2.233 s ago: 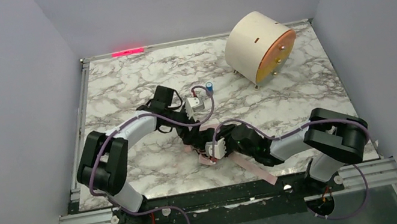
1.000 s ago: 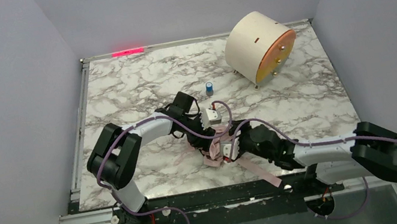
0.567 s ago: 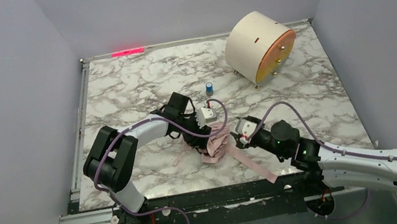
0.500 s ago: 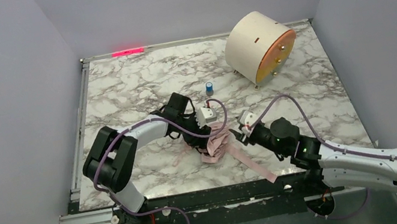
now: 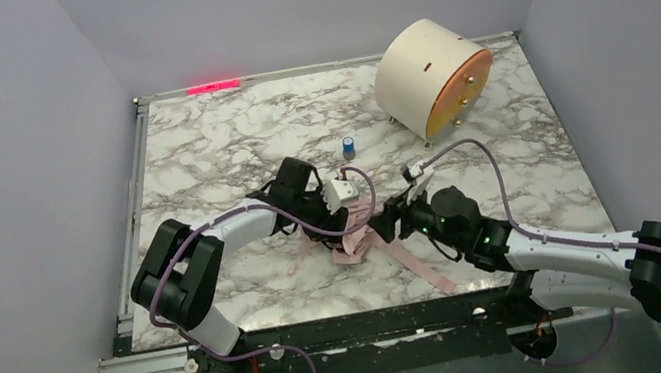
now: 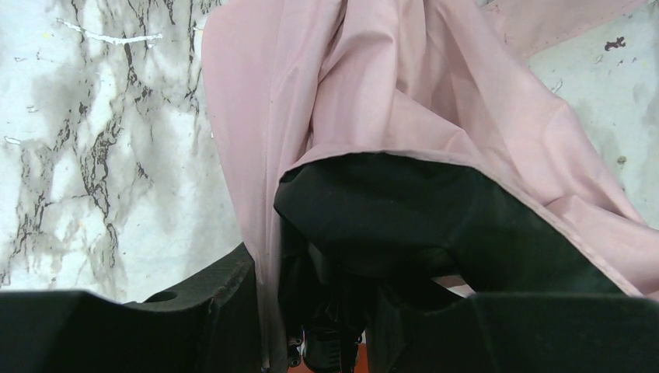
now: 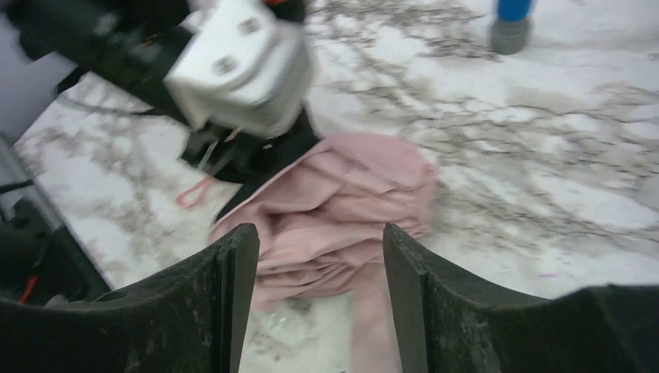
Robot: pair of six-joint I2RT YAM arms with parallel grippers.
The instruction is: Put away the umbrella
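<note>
Fabric is our worry. From above, the umbrella [image 5: 354, 241] lies crumpled on the table [image 5: 198, 148], its strap [image 5: 427, 272] trailing toward the near edge, apt to snag. At the left wrist, the left gripper [image 6: 350, 299] pinches only loose folds, which could slip. At the right wrist, the right gripper [image 7: 319, 241] gapes empty, close enough to strike its neighbour.

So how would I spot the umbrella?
Find the marble table, then look at the middle of its front half. The umbrella is the crumpled bundle there, with a strap trailing toward the front: the only soft pink thing, unlike the hard cream drum.
</note>
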